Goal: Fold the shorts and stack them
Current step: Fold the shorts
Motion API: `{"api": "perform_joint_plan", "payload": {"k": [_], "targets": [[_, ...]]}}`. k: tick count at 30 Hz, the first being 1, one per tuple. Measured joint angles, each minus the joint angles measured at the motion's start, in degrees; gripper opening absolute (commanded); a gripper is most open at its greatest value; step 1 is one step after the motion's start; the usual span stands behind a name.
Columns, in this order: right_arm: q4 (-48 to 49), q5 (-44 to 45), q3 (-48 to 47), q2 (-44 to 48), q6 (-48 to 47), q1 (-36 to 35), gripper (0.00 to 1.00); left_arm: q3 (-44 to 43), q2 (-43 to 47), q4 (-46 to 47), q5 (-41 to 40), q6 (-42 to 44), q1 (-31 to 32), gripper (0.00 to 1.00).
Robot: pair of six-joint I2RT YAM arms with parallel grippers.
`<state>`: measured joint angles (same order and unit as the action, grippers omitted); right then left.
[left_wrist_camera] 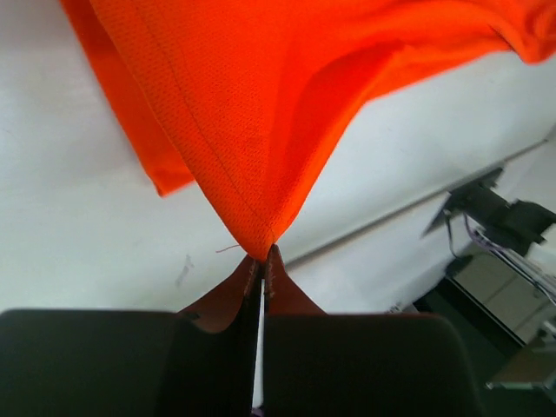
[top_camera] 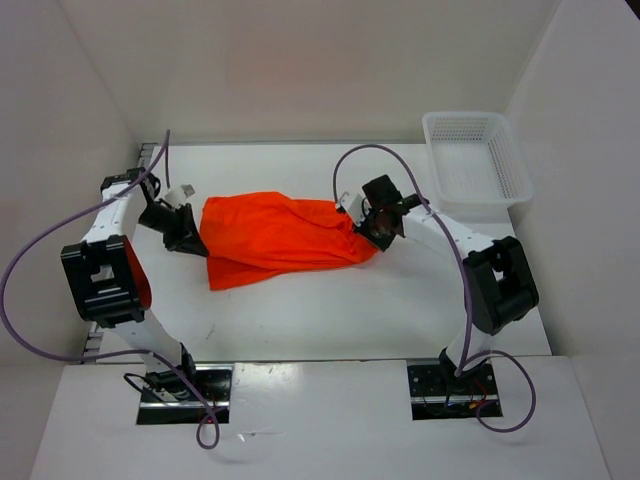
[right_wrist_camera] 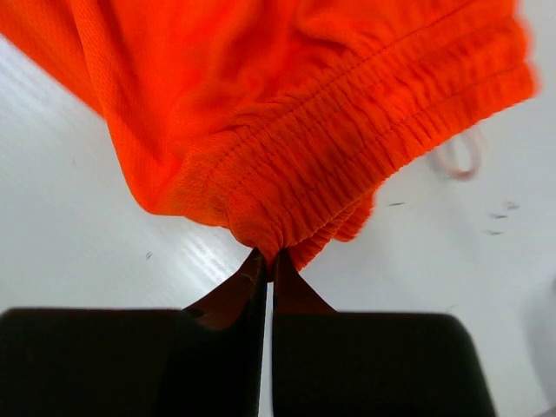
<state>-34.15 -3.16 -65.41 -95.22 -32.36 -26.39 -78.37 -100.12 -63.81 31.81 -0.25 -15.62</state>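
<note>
The bright orange shorts (top_camera: 280, 238) stretch across the middle of the white table between my two grippers. My left gripper (top_camera: 190, 232) is shut on a hem corner of the shorts (left_wrist_camera: 252, 130) at their left end; the pinch shows in the left wrist view (left_wrist_camera: 263, 258). My right gripper (top_camera: 372, 226) is shut on the gathered elastic waistband (right_wrist_camera: 347, 156) at their right end, seen in the right wrist view (right_wrist_camera: 269, 258). A loop of pinkish string (right_wrist_camera: 459, 156) lies on the table beside the waistband. The held edge is lifted; the lower part drapes onto the table.
A white mesh plastic basket (top_camera: 477, 158) stands at the back right corner of the table. White walls enclose the table at the back and both sides. The arm bases (top_camera: 180, 385) sit at the near edge.
</note>
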Motion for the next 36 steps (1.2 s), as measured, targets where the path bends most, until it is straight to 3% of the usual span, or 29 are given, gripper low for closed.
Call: {"api": "perform_joint_plan", "payload": {"k": [5,10,18,22,24,25,26,27,28,32,36], "targets": [[-1.8,-0.5,-10.6,-0.9,-1.8,1.6,0.0,-0.8,1.8,-6.2,0.4,0.0,0.4,0.0],[-1.4,-0.7,-18.3,-1.4,-2.6,5.9,0.0,4.0,0.9,-7.8,-1.9,0.0,2.1,0.0],[-1.5,0.1,-10.0,-1.9,-5.7,7.0,0.0,10.3,-5.1,-5.9,-8.2,0.0,8.2,0.0],[-1.7,0.6,-5.4,-2.9,-6.6,7.0,0.0,11.5,-5.8,-3.1,-11.9,0.0,8.4,0.0],[-1.7,0.6,-4.5,-3.2,-6.6,7.0,0.1,11.5,-6.2,-1.6,-13.1,0.0,8.0,0.02],[-1.7,0.6,-4.3,-3.2,-6.6,7.0,0.25,11.5,-6.4,-1.2,-13.6,0.0,7.8,0.05],[-1.6,0.7,-4.2,-3.3,-6.6,7.0,0.29,11.5,-6.9,-0.7,-14.0,0.0,7.7,0.09],[-1.6,0.9,-4.2,-3.3,-6.7,7.0,0.34,11.7,-7.2,-0.1,-14.3,0.0,7.6,0.15],[-1.5,1.0,-4.1,-3.3,-7.0,7.0,0.49,12.0,-7.3,0.5,-14.6,0.1,7.5,0.22],[-1.7,1.2,-3.9,-3.3,-7.8,7.3,0.74,12.9,-7.3,1.2,-15.2,0.1,7.4,0.35],[-4.4,-0.7,-5.4,-3.3,-8.5,9.6,0.81,12.2,-7.2,0.8,-14.8,0.0,5.5,0.37]]}}
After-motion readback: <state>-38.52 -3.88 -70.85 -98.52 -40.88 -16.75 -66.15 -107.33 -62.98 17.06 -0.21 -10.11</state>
